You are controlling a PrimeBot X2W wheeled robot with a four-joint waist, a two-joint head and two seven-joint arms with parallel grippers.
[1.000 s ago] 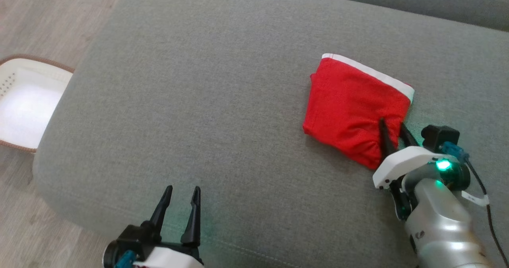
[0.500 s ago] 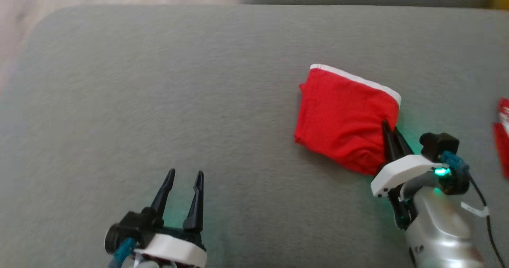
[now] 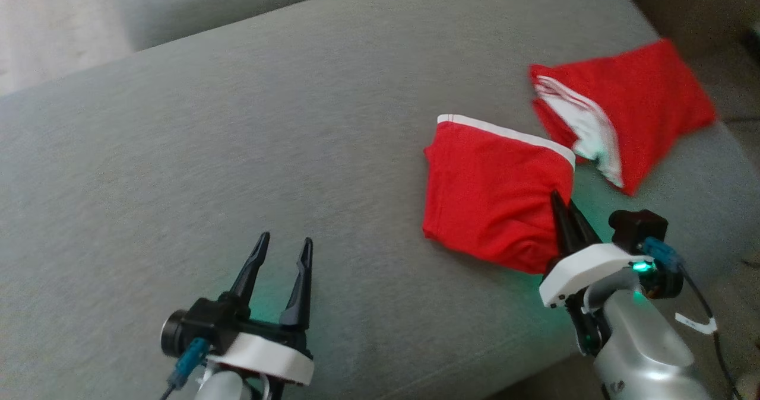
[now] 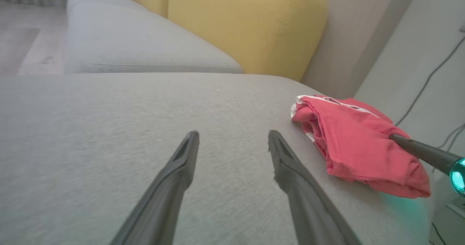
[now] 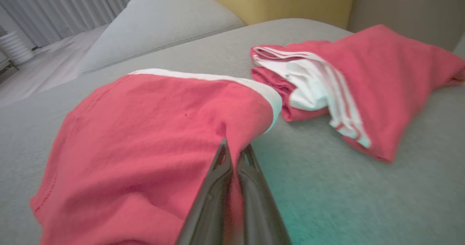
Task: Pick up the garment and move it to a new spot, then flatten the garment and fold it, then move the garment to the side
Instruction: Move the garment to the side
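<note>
left gripper, nearest, sits over the bare grey sofa cushion, fingers spread, holding nothing. right gripper is pinched tight on the near right edge of the folded red garment, which lies on the cushion's right half. just beyond it lies a second red garment with white trim. a yellow backrest stands farthest.

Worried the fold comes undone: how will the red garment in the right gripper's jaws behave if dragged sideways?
Probably floppy: the red garment bunches where the right gripper pinches it. Likely light, being thin cloth; dragged, loose layers may unfold.
</note>
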